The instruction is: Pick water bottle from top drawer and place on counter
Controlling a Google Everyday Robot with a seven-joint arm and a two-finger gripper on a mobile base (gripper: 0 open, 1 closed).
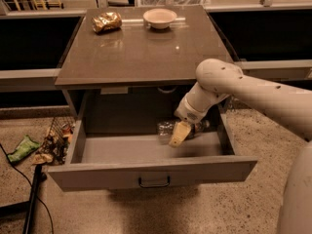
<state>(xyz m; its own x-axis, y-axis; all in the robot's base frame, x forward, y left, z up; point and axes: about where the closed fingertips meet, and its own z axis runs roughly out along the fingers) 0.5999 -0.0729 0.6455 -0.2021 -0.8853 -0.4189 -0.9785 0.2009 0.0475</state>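
The top drawer (146, 175) is pulled open, its front panel carrying a small dark handle (154, 182). The water bottle (165, 128), clear and crinkled, lies on its side in the right half of the drawer. My gripper (178, 135) reaches down into the drawer from the right, its yellowish fingers right at the bottle and partly covering it. The counter (141, 52) is the glossy brown top of the cabinet above the drawer.
A crumpled gold foil bag (107, 21) and a pale bowl (160, 18) sit at the back of the counter. A wire basket of clutter (57, 138) and a green item (22, 148) lie on the floor to the left. A dark pole (32, 199) stands at lower left.
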